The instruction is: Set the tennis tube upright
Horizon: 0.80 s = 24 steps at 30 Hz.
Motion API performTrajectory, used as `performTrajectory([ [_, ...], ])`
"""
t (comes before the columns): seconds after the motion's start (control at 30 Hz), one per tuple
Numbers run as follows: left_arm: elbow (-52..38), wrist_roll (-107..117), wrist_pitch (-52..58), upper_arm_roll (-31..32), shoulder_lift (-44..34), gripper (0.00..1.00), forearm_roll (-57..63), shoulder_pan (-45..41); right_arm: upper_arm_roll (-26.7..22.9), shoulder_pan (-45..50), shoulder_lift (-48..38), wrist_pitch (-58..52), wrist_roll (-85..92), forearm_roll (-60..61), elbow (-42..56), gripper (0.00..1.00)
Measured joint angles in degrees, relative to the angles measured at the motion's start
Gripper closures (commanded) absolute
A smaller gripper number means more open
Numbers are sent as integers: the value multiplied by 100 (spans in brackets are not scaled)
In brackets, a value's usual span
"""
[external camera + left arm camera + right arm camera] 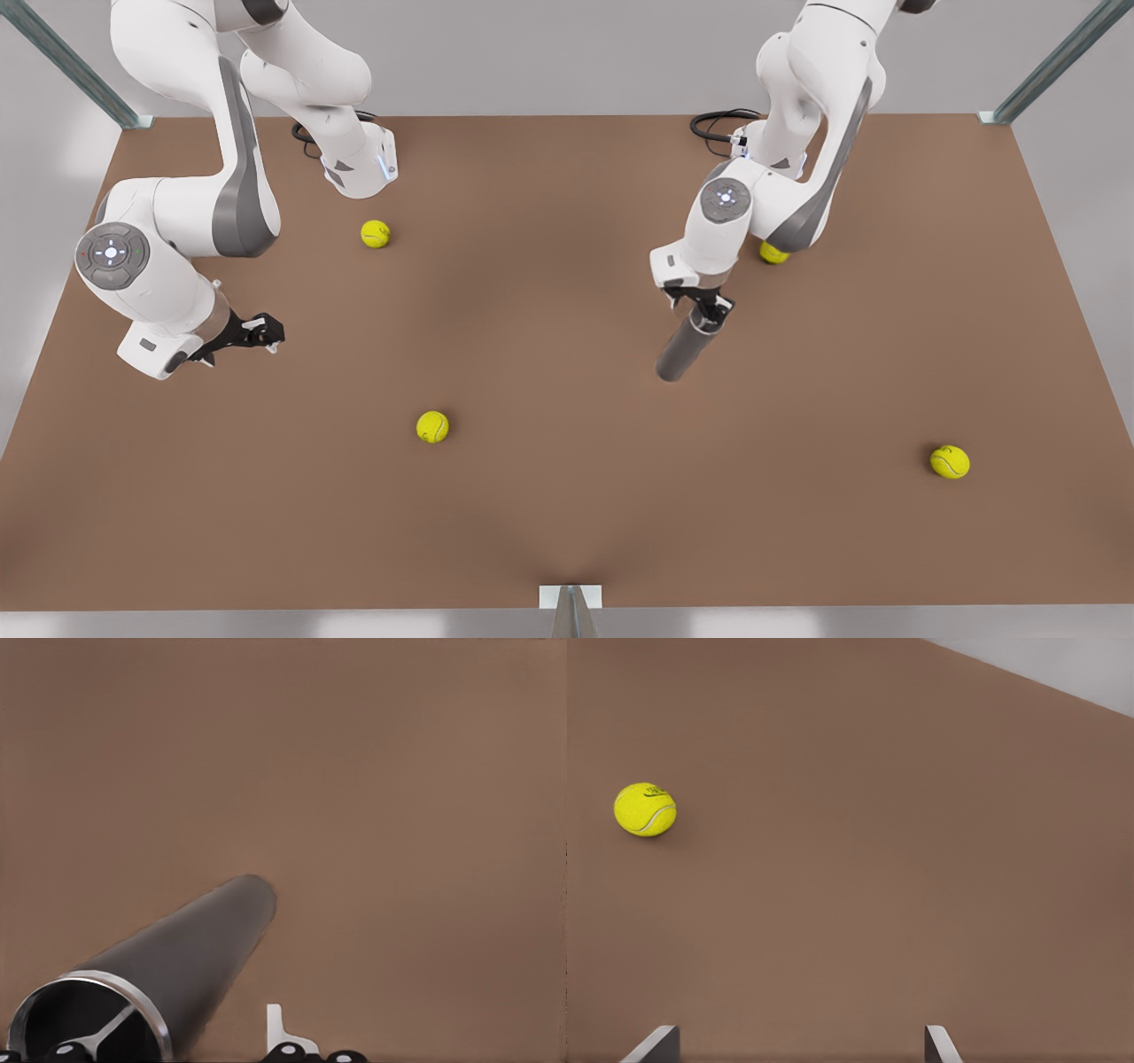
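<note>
Half done, I judge: my left gripper (704,312) is open at the tennis tube's (684,347) rim, tube nearly upright but tilted; right gripper (262,331) waits, fingers apart.

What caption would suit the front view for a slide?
Left gripper is open at the rim of the tennis tube, tilted on the table; right gripper waits open.

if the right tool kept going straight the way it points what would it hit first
Probably bare table: the open right tool aims at brown surface, a tennis ball off to one side. Left tool is open at the tennis tube.
</note>
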<state>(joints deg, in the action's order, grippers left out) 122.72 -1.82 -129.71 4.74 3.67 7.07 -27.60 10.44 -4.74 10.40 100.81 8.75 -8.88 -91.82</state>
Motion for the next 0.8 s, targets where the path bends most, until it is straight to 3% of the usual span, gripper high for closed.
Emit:
performTrajectory([
  [0.47,-300,557,673,13,-573,0,18,-206,0,-1,34,5,6,0,-5,0],
  [0.63,-1926,677,1568,18,-685,0,-208,11,0,4,24,-12,7,-1,8,0],
  [0.8,-2425,754,2187,24,-681,0,-531,1037,0,-9,24,-25,8,-2,9,0],
])
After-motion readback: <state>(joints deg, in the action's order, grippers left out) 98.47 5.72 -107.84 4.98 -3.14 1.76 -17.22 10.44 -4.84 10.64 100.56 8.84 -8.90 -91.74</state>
